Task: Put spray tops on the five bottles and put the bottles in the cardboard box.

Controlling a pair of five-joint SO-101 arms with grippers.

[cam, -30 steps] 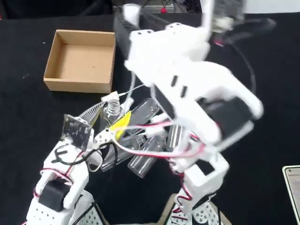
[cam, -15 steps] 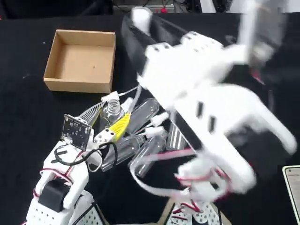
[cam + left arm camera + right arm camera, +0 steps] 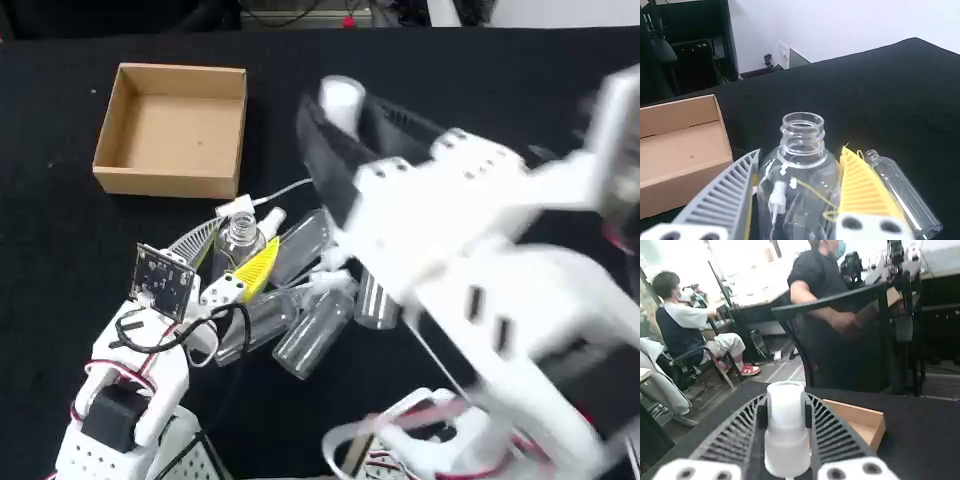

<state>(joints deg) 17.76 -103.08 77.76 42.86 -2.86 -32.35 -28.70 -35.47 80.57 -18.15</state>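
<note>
My left gripper (image 3: 232, 252) (image 3: 801, 152), with one grey and one yellow finger, is shut on an upright clear bottle (image 3: 238, 238) (image 3: 802, 170) whose neck is bare. My right gripper (image 3: 345, 118) (image 3: 785, 400), black-fingered, is shut on a white spray top (image 3: 341, 97) (image 3: 786, 427), held high over the table, beyond and to the right of that bottle. Several clear bottles (image 3: 312, 335) lie in a pile by the left gripper; one bottle (image 3: 900, 192) lies beside the yellow finger. The open cardboard box (image 3: 170, 130) (image 3: 680, 145) (image 3: 857, 422) stands at the far left.
A loose white spray top (image 3: 237, 207) with its thin tube lies just behind the held bottle. The right arm's white body (image 3: 500, 300) hangs over the right half of the black table (image 3: 60, 250). A pale object (image 3: 632, 420) sits at the right edge.
The right arm has swung to the right and toward the camera with the spray top in its fingers. The left arm and its bottle have kept still.
</note>
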